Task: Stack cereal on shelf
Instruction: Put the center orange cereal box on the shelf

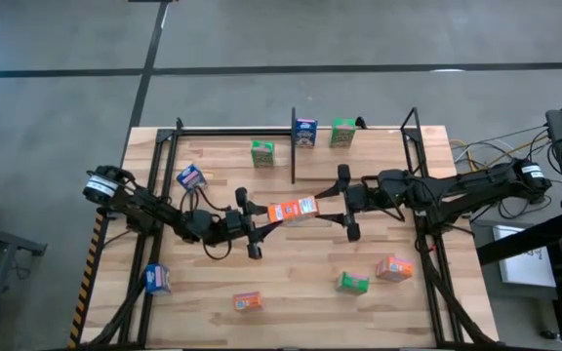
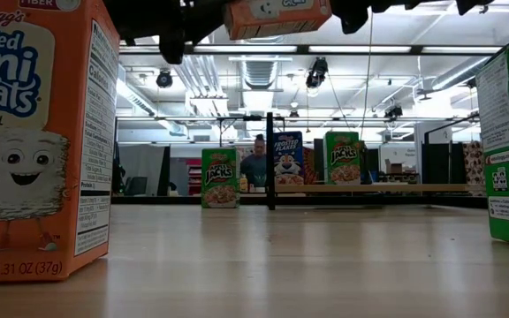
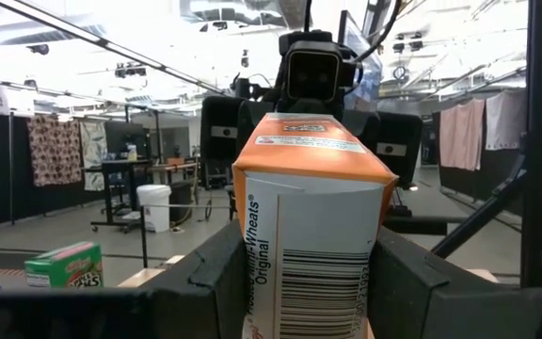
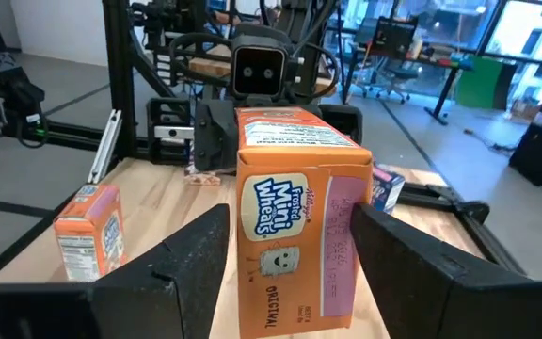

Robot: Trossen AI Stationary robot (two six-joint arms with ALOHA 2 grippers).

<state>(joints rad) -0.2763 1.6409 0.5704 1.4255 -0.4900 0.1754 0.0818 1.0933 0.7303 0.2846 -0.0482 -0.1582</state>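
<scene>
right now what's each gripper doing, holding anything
Left gripper: shut on the orange cereal box, held up over the table's middle.
Right gripper: open, fingers on either side of the same box's other end, not yet gripping.

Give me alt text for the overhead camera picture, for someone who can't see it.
Seen from above, the left claw holds an orange cereal box over the middle of a wooden table, and the right claw has its fingers either side of the box's other end. Three boxes stand by the shelf at the far edge; five more are scattered around.
</scene>
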